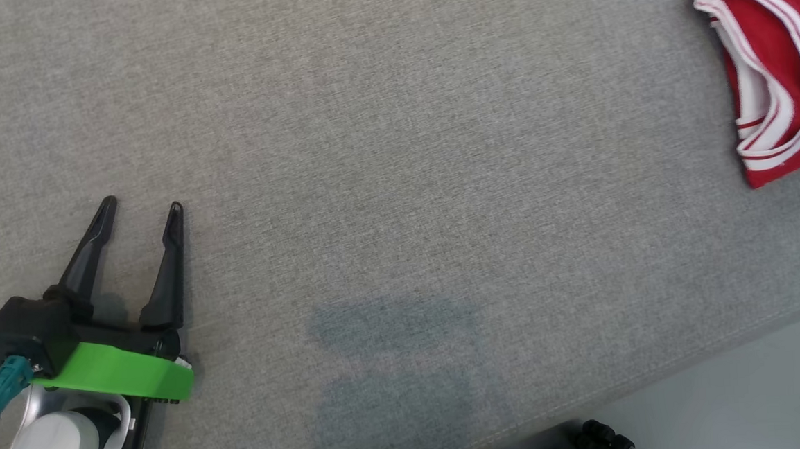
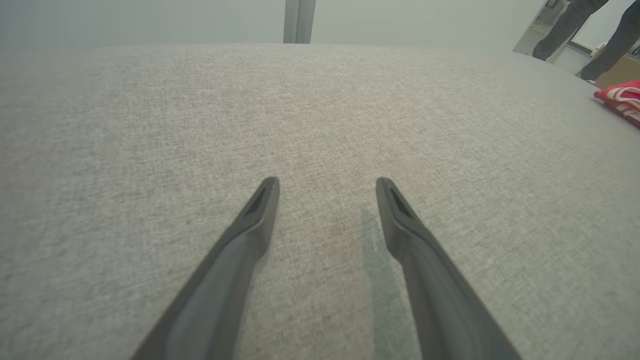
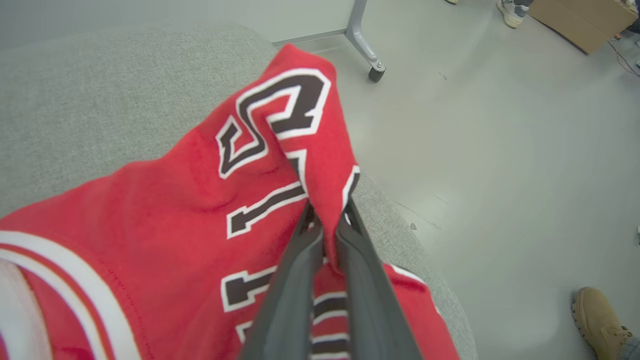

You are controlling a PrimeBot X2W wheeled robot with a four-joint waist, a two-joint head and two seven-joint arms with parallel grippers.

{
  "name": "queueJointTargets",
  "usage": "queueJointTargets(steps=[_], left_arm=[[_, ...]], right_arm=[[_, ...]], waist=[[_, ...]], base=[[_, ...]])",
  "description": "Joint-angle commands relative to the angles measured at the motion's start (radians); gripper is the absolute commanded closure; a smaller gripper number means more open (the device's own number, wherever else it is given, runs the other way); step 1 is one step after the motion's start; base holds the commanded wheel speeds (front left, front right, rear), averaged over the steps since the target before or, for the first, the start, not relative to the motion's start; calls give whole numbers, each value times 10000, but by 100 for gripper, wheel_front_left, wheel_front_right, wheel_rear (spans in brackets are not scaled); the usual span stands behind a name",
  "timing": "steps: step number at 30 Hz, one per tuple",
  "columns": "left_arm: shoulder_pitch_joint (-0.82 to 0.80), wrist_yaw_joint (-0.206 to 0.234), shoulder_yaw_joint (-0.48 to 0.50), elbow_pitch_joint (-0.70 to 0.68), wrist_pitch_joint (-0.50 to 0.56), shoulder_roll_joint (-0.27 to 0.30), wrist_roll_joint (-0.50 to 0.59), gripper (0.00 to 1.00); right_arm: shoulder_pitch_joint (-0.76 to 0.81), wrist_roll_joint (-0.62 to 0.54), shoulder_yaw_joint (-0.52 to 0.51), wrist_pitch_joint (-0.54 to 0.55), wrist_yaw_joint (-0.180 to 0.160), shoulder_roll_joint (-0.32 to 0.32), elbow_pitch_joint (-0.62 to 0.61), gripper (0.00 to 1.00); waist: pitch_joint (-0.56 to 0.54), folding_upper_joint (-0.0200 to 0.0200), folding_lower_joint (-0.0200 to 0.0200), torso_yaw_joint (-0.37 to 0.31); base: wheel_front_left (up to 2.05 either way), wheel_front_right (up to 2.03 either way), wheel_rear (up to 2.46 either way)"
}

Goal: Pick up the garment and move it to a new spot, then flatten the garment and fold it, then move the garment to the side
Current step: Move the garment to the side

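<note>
The garment (image 1: 782, 55) is a red jersey with white trim and black-and-white lettering, lying at the far right of the grey fabric surface (image 1: 397, 183). In the right wrist view my right gripper (image 3: 327, 212) is shut on a raised fold of the garment (image 3: 200, 200), near the surface's edge above the floor. My left gripper (image 1: 142, 207) hovers open at the lower left of the head view, nothing between its fingers. From the left wrist, the left gripper (image 2: 327, 182) points across bare fabric, and the garment (image 2: 622, 100) shows far to the right.
The surface's front edge (image 1: 659, 375) runs diagonally at the lower right, with pale floor (image 1: 765, 396) beyond. A wheeled metal table leg (image 3: 367, 50), a cardboard box (image 3: 585, 20) and a person's shoe (image 3: 600, 315) are on the floor. A person's legs (image 2: 575, 25) stand behind the surface.
</note>
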Motion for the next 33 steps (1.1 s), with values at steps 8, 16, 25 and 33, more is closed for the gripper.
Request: queueJointTargets(steps=[8, 16, 25, 33], left_arm=[[113, 163, 91, -95, -84, 36, -96, 0], [310, 165, 77, 542, -610, -328, -265, 0], [1254, 307, 289, 1866, -1118, -1073, -644, 0], [1833, 417, 648, 2414, -1231, -1401, -499, 0]], right_arm=[[-788, -2008, -1264, -1458, -7, 425, 1103, 0], [-446, -2717, -762, -2908, -7, 728, 859, 0], [1722, -1668, 1620, -3439, -7, 997, -1355, 0], [4315, -635, 2679, -3308, -8, 1139, -3588, 0]], waist=[[361, -1, -1, 660], [-1084, -1, -1, 817], [-3815, -1, -1, 1483], [-5040, -1, -1, 2188]], base=[[0, 0, 0], [0, 0, 0], [0, 0, 0], [0, 0, 0]])
